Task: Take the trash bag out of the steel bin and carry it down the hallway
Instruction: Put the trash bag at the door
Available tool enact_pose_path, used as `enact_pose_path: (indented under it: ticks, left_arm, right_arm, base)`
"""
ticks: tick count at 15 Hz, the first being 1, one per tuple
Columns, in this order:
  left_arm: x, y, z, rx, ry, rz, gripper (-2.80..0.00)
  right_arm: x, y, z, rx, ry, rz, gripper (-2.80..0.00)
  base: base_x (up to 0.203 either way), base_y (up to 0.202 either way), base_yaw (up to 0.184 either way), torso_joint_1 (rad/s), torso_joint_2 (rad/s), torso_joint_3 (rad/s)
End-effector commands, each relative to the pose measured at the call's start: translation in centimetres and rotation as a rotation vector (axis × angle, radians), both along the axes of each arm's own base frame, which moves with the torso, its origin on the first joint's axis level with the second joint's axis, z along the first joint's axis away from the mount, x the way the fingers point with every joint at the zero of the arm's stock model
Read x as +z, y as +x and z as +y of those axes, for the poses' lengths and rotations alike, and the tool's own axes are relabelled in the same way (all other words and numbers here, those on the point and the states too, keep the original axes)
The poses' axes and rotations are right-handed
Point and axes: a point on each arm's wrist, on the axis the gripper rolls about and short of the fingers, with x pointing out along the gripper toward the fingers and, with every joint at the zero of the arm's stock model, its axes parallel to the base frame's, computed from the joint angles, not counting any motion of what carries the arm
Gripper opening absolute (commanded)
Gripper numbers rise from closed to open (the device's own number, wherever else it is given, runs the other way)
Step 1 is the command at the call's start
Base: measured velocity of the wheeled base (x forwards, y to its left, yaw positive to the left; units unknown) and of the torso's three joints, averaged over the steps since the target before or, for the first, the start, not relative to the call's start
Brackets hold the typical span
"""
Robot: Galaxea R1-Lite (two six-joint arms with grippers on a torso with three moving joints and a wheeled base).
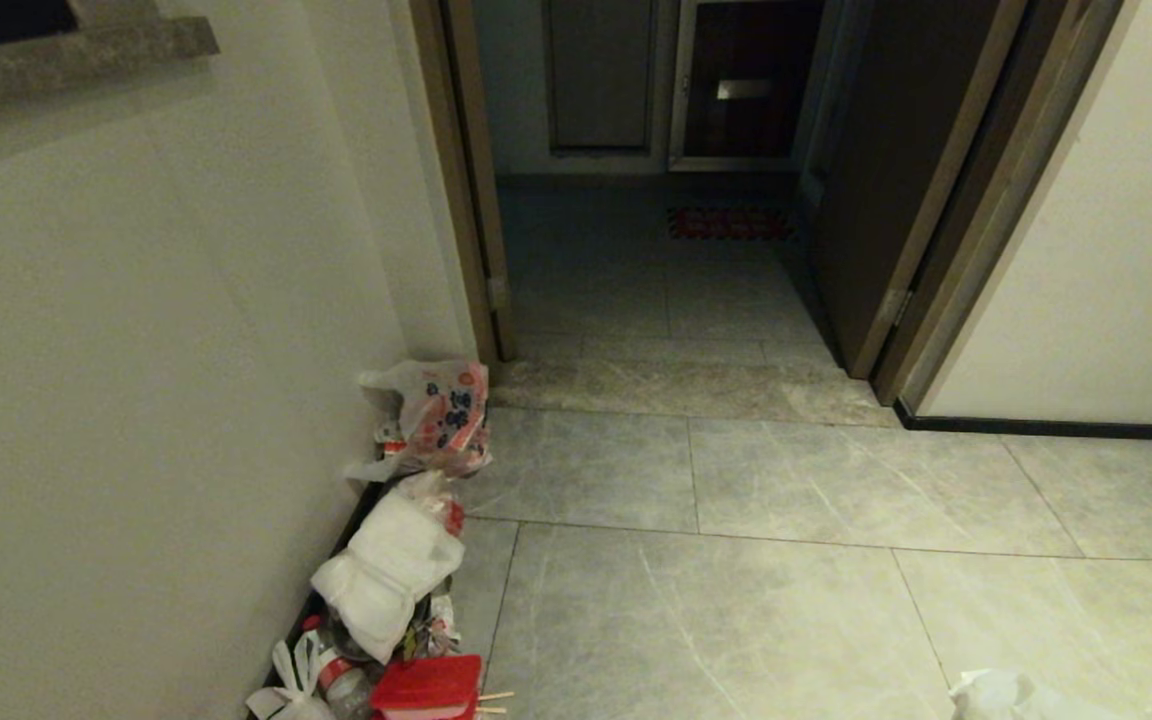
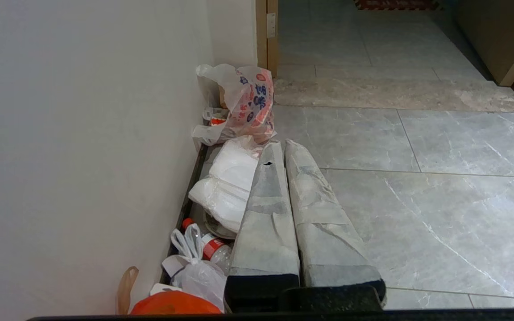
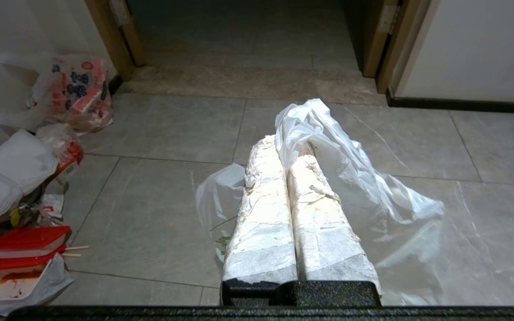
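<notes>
I see a see-through white trash bag [image 3: 355, 178] with green marks, grey marble floor tiles [image 1: 736, 600], cream walls [image 1: 136, 350], a red-and-blue printed bag [image 1: 441, 410], and red boxes [image 3: 25, 238]

left gripper [image 2: 286, 147]: two long tapered fingers [image 2: 266, 214] wrapped in grey, wrinkled tape, small dark tear near one tip, black base block
right gripper [image 3: 290, 145]: two similar fingers [image 3: 263, 214] in whitish, frayed tape, black textured base
</notes>
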Motion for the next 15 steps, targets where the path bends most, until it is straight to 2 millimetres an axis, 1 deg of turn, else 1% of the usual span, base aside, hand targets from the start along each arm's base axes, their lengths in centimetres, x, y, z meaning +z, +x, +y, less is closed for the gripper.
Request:
enact_pose_path:
  ticks: [1, 3, 15]
  left_arm:
    - [0.00, 0.01, 0.00, 0.000, -0.001, 0.001, -2.80]
    - [0.00, 0.01, 0.00, 0.001, -0.001, 0.001, -2.80]
    - [0.00, 0.01, 0.00, 0.000, -0.002, 0.001, -2.80]
  right_arm:
    - [0.00, 0.00, 0.00, -0.001, -0.001, 0.000, -2.80]
    - [0.01, 0.00, 0.00, -0.001, 0.002, -0.002, -2.80]
    - [0.02, 0.01, 0.00, -0.001, 0.004, -0.004, -2.80]
  base:
    - [0.000, 0.000, 0.000, 0.000, 0.00, 0.000]
    - [-0.003, -0.005, 0.084, 0.008, 0.00, -0.001]
    - [-0.001, -0.009, 0.169, 0.002, 0.00, 0.003]
